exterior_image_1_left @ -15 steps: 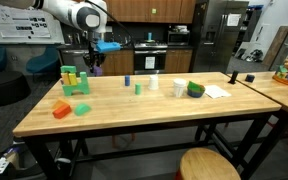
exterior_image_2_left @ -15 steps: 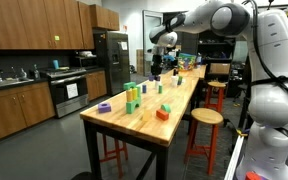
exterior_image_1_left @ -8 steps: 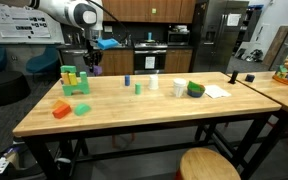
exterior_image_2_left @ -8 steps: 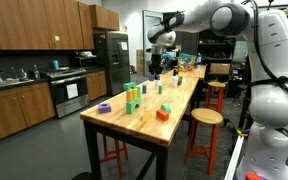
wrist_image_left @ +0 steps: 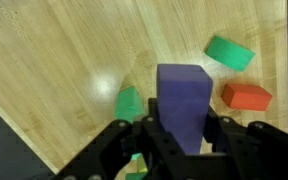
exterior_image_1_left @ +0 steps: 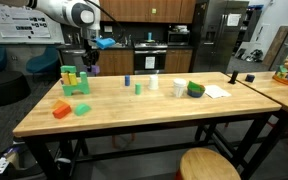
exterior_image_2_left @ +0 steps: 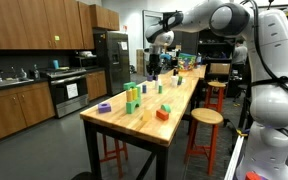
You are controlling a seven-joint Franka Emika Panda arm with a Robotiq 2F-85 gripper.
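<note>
In the wrist view my gripper (wrist_image_left: 182,128) is shut on a tall purple block (wrist_image_left: 181,100), which stands upright between the black fingers (wrist_image_left: 144,138). Below it on the wooden table lie a green block (wrist_image_left: 130,103), a green round piece (wrist_image_left: 230,52) and a red block (wrist_image_left: 247,96). In both exterior views the gripper (exterior_image_1_left: 92,60) (exterior_image_2_left: 154,62) hangs above the far end of the table, near a stack of green and yellow blocks (exterior_image_1_left: 74,80) (exterior_image_2_left: 132,98). The held block is small but visible there.
The long wooden table (exterior_image_1_left: 134,115) also carries a small blue block (exterior_image_1_left: 126,79), a small green block (exterior_image_1_left: 138,88), white cups (exterior_image_1_left: 153,82), a green bowl (exterior_image_1_left: 196,90) and paper (exterior_image_1_left: 216,91). A purple ring (exterior_image_2_left: 104,107) lies near one corner. Round stools (exterior_image_1_left: 209,165) (exterior_image_2_left: 205,117) stand beside the table.
The arm's upper part has shifted very slightly; the gripper stays shut on the purple block in about the same place.
</note>
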